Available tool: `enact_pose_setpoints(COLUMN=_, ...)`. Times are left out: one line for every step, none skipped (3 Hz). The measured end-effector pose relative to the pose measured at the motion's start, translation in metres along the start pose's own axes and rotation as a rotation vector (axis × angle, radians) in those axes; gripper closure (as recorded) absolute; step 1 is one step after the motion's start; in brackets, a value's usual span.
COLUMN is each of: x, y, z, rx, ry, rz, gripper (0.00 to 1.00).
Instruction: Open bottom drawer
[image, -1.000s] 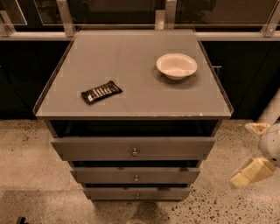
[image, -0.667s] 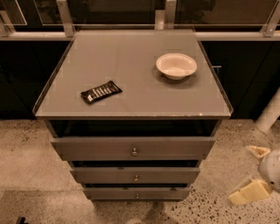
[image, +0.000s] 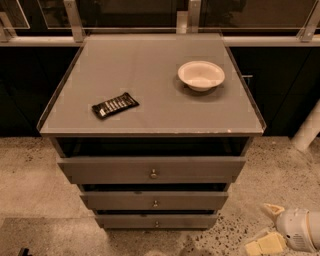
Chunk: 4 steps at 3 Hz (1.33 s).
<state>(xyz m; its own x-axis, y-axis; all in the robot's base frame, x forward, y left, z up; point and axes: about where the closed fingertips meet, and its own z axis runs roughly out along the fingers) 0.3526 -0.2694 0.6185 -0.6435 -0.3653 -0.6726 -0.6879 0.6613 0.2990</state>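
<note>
Gripper (image: 261, 227): low beside the floor, out past the desk's front-right corner and below it; well apart from the cabinet.
Gripper state: its cream fingers (image: 265, 244) stand spread, nothing between them; empty.
Bottom drawer (image: 125, 220): lowest of three grey fronts under the desk's front edge, slimmest of the stack, just above the floor.
Knob (image: 156, 224): tiny, metal, centred on the bottom drawer, roughly below the midpoint of the front edge; bare, nothing touching it.
Middle drawer (image: 115, 200): directly above, own small knob, not the target.
Top drawer (image: 100, 170): widest front, just beneath the front edge, with a dark gap above it.
Desk (image: 145, 65): flat grey top with a raised rim.
Bowl (image: 201, 75): white, empty, near the back-right corner.
Bar (image: 115, 105): dark wrapped snack, towards the front-left corner, lying askew.
Progress: judged barely begun; the bottom drawer looks shut and no contact is made.
Left to do: bring the gripper in from the right to the knob, close on it, pull straight out from the front edge.
Open room: bare speckled floor (image: 40, 190) ahead of the front edge, free for approach and for drawer travel.
Limits: the knob sits close to the floor, so little height to spare; a pale post (image: 307, 130) stands off the right edge, behind the gripper's side.
</note>
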Motion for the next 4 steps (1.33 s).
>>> enact_pose_setpoints(x=0.0118, y=-0.0009, z=0.0132, rx=-0.030, ry=-0.002, rz=0.027, gripper=0.17)
enact_pose_setpoints(x=0.0118, y=-0.0009, z=0.0133, rx=-0.030, ry=-0.002, rz=0.027, gripper=0.40)
enact_pose_setpoints(x=0.0118, y=-0.0009, z=0.0133, rx=-0.030, ry=-0.002, rz=0.027, gripper=0.64)
enact_pose_setpoints(x=0.0119, y=-0.0009, z=0.0134, rx=-0.031, ry=-0.002, rz=0.027, gripper=0.87)
